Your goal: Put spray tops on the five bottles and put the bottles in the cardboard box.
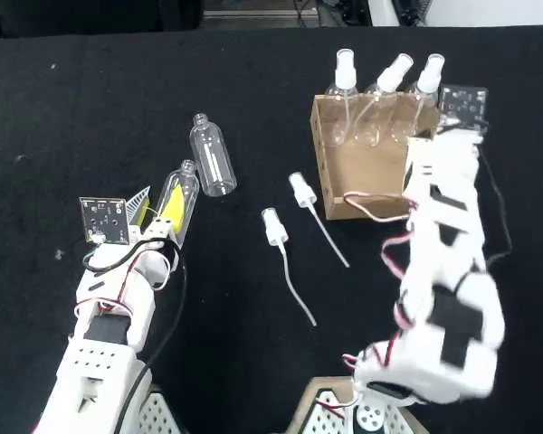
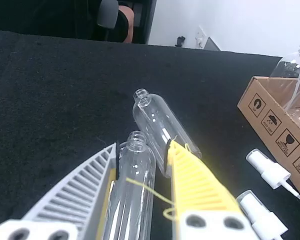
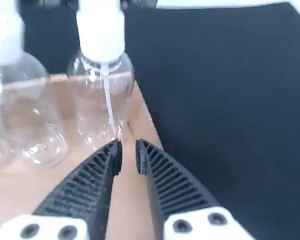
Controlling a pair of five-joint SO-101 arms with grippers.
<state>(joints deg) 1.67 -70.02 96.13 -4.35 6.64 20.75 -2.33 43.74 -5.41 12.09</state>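
- Bare bottle (image 2: 132, 185): a clear, smooth plastic cylinder with rounded shoulders and a ribbed, open neck. It lies on its side on the black cloth table (image 1: 72, 90).
- Its long axis runs away from the arm's base, and the neck points to the far side of the table, tilted slightly right in the high view.
- Left gripper (image 2: 142, 145): the ridged grey finger and the yellow finger are spread close to this bottle. The grey finger stands clear of it, and the yellow finger is over it.
- Second bare bottle (image 2: 162, 125): the same shape, lying just beside the first and farther from the arm. Its open neck points to the far side, tilted slightly left.
- Two spray tops (image 1: 274, 226): white heads with thin, pale dip tubes. They lie on the cloth between the bare bottles and the cardboard box (image 1: 344, 176), tubes trailing toward the near side.
- Three topped bottles (image 1: 344, 113): clear with white sprayers, set in a row along the far wall of the brown box.
- Right gripper (image 3: 128, 147): above the box, just beside the end bottle. Its black ridged fingers are almost pressed together with nothing between them.
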